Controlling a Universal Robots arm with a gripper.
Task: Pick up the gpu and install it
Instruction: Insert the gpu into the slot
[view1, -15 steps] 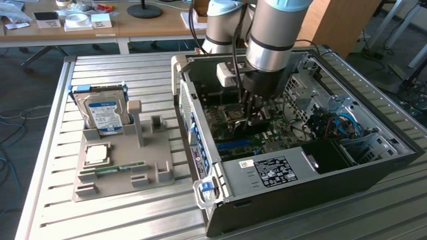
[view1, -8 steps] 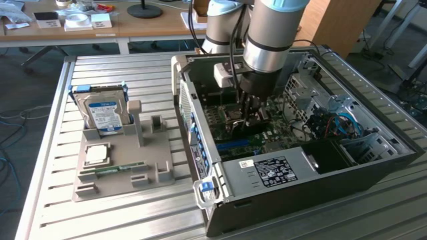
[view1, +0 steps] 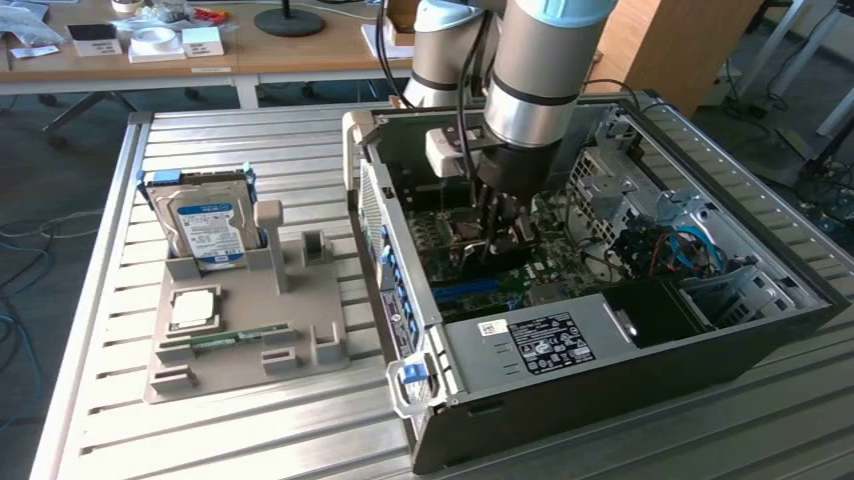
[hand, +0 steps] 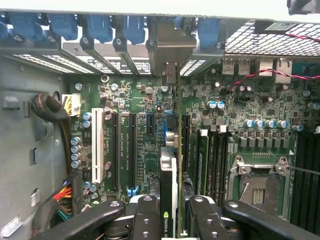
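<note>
While the hand (hand: 172, 212) pinches the gpu (hand: 172, 165) edge-on above the motherboard (hand: 150, 130), its bracket at 12 o'clock, I'd worry a slight tilt jams it beside the slot (hand: 165, 132).

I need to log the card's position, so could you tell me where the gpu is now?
The gpu stands edge-on between the gripper fingers, over the motherboard slots inside the open computer case, on the exterior view's right.
</note>
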